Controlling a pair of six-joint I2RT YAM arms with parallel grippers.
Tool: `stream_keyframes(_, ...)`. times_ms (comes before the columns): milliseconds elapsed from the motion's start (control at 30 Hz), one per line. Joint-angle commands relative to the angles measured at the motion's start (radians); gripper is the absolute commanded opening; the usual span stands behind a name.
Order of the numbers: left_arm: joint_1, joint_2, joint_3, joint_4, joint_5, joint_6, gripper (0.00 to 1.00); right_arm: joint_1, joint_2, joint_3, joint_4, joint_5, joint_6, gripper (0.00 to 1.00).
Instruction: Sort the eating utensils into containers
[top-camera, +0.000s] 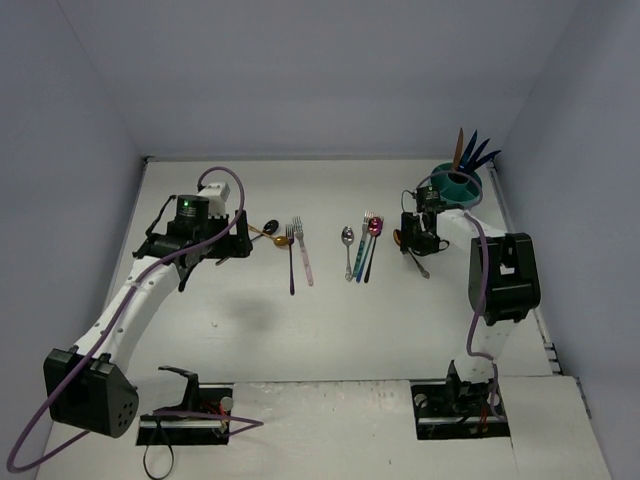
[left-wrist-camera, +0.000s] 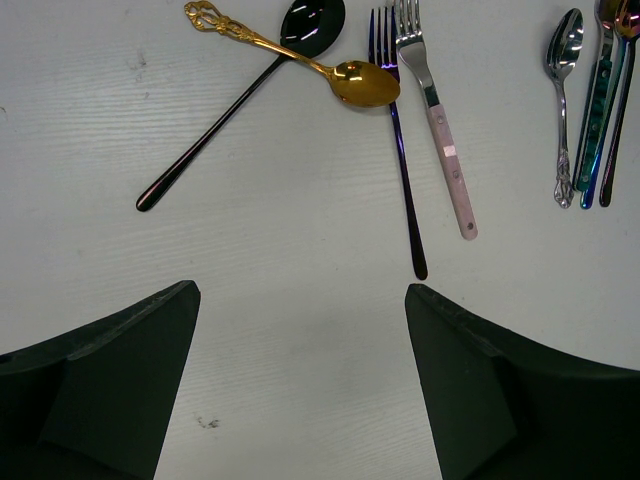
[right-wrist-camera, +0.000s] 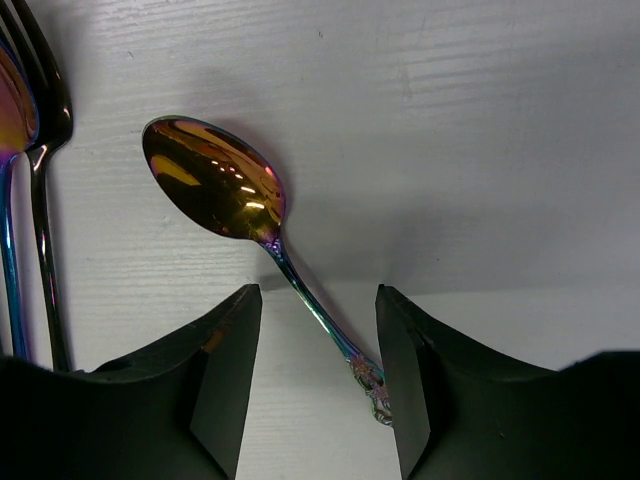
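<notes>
Iridescent spoon (right-wrist-camera: 215, 185) handle between right fingers (right-wrist-camera: 225, 380), half-open, nothing gripped yet.

White table (top-camera: 330, 330); pale grey walls (top-camera: 300, 70) behind and on both sides.

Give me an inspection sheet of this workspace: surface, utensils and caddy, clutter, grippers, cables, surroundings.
Surface: white table, a few small marks.
Job's things: teal caddy at far right holds some upright utensils; gold spoon, black spoon, dark fork, pink-handled fork, silver spoon and rainbow spoon lie loose, with others.
Clutter: nothing seen.
Grippers: left gripper open above bare table; right gripper open, jaws astride the rainbow spoon's handle.
Cables: purple cables run along both arms.
Surroundings: plain pale walls on three sides.
</notes>
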Motion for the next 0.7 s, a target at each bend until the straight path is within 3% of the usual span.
stream_keyframes(0,0.002,-0.009,0.047,0.023,0.017,-0.012,0.82,0.004,0.007,0.058,0.003,-0.010,-0.031,0.44)
stream_keyframes(233,0.001,-0.004,0.046,0.022,0.013,-0.013,0.82,0.033,0.044,0.082,0.003,-0.003,-0.032,0.29)
stream_keyframes(467,0.002,-0.004,0.044,0.023,0.011,-0.012,0.82,0.061,0.041,0.102,0.003,-0.005,-0.033,0.00)
stream_keyframes(667,0.001,-0.001,0.046,0.020,0.014,-0.014,0.82,0.066,-0.033,0.161,0.004,0.036,-0.047,0.00)
